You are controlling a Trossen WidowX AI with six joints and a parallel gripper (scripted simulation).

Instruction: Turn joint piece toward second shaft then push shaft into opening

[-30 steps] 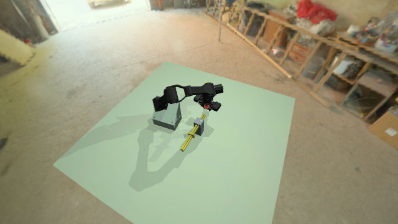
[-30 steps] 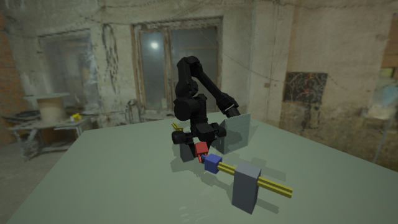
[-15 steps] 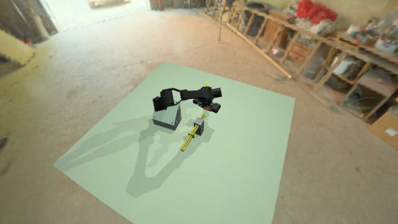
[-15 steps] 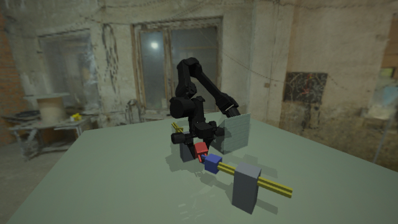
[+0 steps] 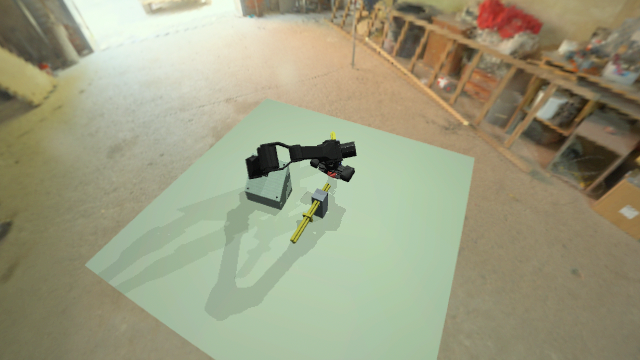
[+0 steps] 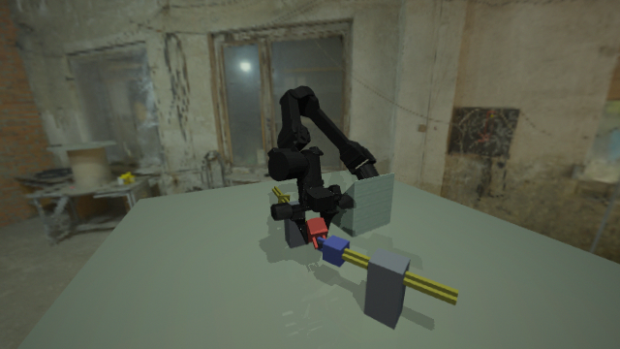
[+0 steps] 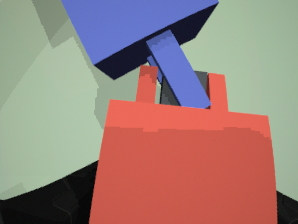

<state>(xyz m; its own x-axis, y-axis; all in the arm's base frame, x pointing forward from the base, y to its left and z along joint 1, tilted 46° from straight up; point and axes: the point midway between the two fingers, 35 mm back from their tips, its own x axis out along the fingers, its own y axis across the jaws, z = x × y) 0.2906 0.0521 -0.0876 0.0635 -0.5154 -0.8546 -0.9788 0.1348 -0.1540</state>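
Observation:
My gripper (image 5: 332, 172) (image 6: 312, 233) is shut on the red joint piece (image 6: 318, 224) (image 7: 186, 183), which fills the lower half of the wrist view. A blue bar (image 7: 178, 72) (image 6: 335, 249) links the red piece to a blue cube (image 7: 127, 10) tilted beyond it. A yellow shaft (image 5: 301, 229) (image 6: 431, 287) runs through a grey block (image 5: 320, 202) (image 6: 385, 291), and its near end lies close to the blue cube. Another yellow shaft (image 5: 333, 135) (image 6: 280, 194) and its grey block (image 6: 293, 235) sit behind the gripper, mostly hidden by the arm.
The arm stands on a pale grey pedestal (image 5: 270, 190) (image 6: 370, 204) on a green mat (image 5: 400, 250) (image 6: 194, 271). Wooden shelving (image 5: 525, 85) runs along the far right of the room, well off the mat.

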